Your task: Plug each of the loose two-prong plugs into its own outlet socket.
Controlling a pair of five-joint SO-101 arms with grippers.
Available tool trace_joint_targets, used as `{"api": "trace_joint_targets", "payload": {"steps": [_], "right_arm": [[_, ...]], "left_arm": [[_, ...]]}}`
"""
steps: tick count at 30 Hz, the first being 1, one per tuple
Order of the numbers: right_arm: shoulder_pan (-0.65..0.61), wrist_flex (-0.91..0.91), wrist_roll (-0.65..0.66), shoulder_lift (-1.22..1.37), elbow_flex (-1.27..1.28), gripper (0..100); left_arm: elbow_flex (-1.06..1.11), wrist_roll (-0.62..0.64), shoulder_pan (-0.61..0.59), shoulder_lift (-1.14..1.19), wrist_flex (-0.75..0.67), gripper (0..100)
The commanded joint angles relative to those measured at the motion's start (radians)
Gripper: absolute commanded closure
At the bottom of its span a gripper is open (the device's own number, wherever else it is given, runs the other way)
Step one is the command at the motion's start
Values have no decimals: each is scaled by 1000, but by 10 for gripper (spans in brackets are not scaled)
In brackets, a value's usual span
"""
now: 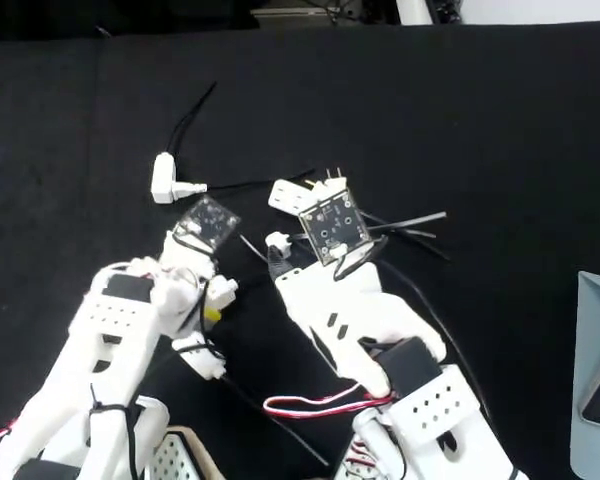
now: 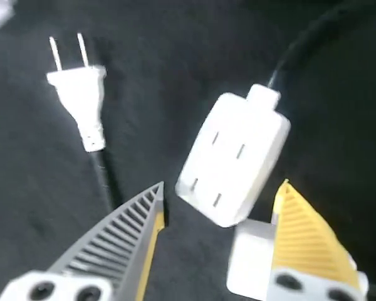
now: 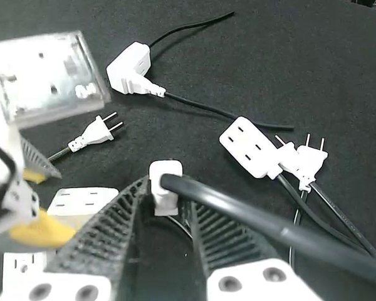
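The outlet block (image 2: 233, 157) wants steadying first. The left gripper (image 2: 221, 184) stands part open with nothing held, and the block lies between its jaws and reaches ahead of them. It should close low across the block's short sides, leaving the slots clear. The block's long axis runs away from these jaws, slots facing up, black cord (image 2: 313, 44) leaving the far end. The right gripper (image 3: 167, 194) is clamped on what looks like a white plug (image 3: 163, 169); its prongs are hidden, so square them to one slot pair before pushing straight in. A loose plug (image 2: 78, 94) lies outside the grey finger (image 2: 122, 232), prongs pointing away
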Motion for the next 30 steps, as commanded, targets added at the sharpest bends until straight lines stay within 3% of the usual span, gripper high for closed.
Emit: {"api": "trace_joint_targets", "payload": {"steps": [1, 6, 13, 21, 30], "right_arm": [[9, 3, 6, -10, -31, 984], [9, 2, 6, -10, -33, 984], [9, 2, 6, -10, -33, 984], [9, 2, 6, -10, -33, 984], [11, 2, 6, -10, -33, 984]], "left_arm": [[-174, 58, -58, -14, 97, 726], [-278, 58, -58, -12, 199, 722], [-260, 12, -24, 40, 149, 652], [-407, 11, -5, 388, 106, 651], [-541, 9, 120, 597, 184, 752]]}}
